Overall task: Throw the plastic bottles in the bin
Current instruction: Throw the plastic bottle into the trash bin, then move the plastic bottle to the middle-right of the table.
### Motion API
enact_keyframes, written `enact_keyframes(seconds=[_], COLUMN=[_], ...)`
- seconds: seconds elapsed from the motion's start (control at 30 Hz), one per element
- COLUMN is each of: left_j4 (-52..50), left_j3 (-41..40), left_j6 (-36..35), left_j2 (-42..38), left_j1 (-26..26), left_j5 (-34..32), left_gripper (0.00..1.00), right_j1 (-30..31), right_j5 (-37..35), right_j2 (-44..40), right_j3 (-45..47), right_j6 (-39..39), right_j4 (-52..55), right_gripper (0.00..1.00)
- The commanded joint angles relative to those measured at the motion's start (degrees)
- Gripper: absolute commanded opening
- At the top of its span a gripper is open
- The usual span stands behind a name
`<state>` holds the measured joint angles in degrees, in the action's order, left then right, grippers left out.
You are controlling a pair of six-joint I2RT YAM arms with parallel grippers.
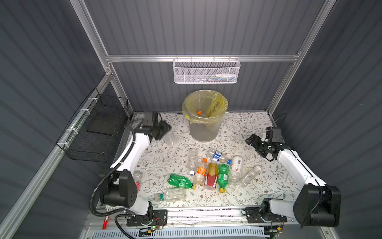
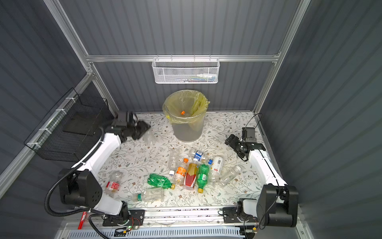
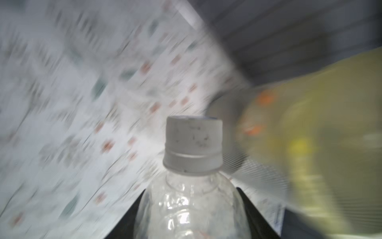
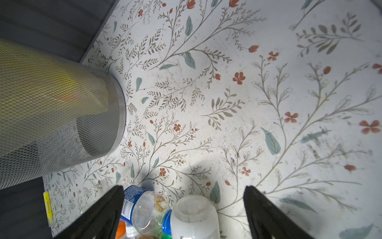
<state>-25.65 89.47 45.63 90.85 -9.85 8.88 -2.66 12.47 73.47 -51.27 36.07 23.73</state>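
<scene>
My left gripper [image 1: 163, 129] [image 3: 190, 191] is shut on a clear plastic bottle [image 3: 192, 207] with a white cap [image 3: 193, 144]. It holds the bottle in the air to the left of the bin [image 1: 204, 126] [image 2: 187, 128]; this view is blurred by motion. An orange-capped bottle [image 1: 199, 113] lies inside the bin. Several plastic bottles lie in a heap [image 1: 215, 171] mid-table: green, amber with a red label, white and clear ones. My right gripper [image 1: 257, 148] [image 4: 184, 188] stands open above the heap's right end, over a white bottle [image 4: 194, 215].
A white mesh basket [image 1: 205, 71] hangs on the back rail. On the left wall hangs a black wire basket [image 1: 97, 128]. A red marker pen [image 1: 105, 222] lies at the front left edge. One red-labelled bottle [image 2: 112, 184] lies by the left arm's base.
</scene>
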Motion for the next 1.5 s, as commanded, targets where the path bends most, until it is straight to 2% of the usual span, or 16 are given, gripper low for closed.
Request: enact_keyframes(seconds=[0.0,0.03,0.1,0.13,0.2,0.33,0.4,0.53,0.77,0.97,1.03,1.2,1.47], left_j4=[8.0,7.4,4.5,3.4,2.6,8.4,4.3,6.9,5.8,0.3,0.2,2.4,5.6], left_j3=[23.7,32.3,46.0,50.6,53.0,37.9,35.7,23.0,10.0,-4.1,-11.5,-22.4,-27.2], left_j6=[-1.6,-1.8,-1.4,-0.3,0.1,-2.1,-4.7,-5.3,-9.6,-13.9,-14.2,-13.8,-14.2], left_j2=[5.5,10.0,19.3,23.6,26.7,19.9,18.2,11.7,2.7,-4.0,-6.5,-9.9,-9.2], left_j1=[-2.8,-4.5,-6.7,-7.0,-7.0,-6.6,-5.7,-3.0,0.2,2.6,2.9,3.1,3.2], left_j5=[3.9,5.0,7.9,9.5,12.4,8.7,5.8,4.2,1.0,-2.7,-3.5,-2.8,0.4], left_gripper=[0.73,0.81,0.9,0.99,1.0,1.0,1.0,1.0,1.0,1.0,1.0,1.0,1.0], right_j1=[0.6,0.8,1.2,1.3,1.7,2.0,2.0,2.0,2.0,2.6,4.8,12.9,21.4], right_j5=[0.9,1.0,0.9,1.0,1.0,0.7,0.9,0.2,-1.6,-2.9,-5.0,-8.8,-12.8], right_j2=[-0.1,-0.1,-0.2,-0.4,-1.0,-1.8,-1.5,-0.5,0.7,1.6,0.9,0.2,-3.0], right_j3=[-0.6,-0.7,-0.8,-0.7,-0.3,0.5,0.4,-0.3,-2.7,-2.2,-1.9,-1.9,3.2], right_j6=[0.9,0.8,1.0,1.1,1.2,0.6,0.2,-0.7,-2.3,-5.6,-6.3,-4.0,3.4], right_j4=[-0.9,-1.0,-1.0,-1.0,-1.1,-0.8,-0.4,0.4,2.7,8.5,10.9,16.3,17.6], right_gripper=[0.93,0.93,0.94,0.94,0.95,0.95,0.95,0.95,0.95,0.94,0.94,0.94,0.93])
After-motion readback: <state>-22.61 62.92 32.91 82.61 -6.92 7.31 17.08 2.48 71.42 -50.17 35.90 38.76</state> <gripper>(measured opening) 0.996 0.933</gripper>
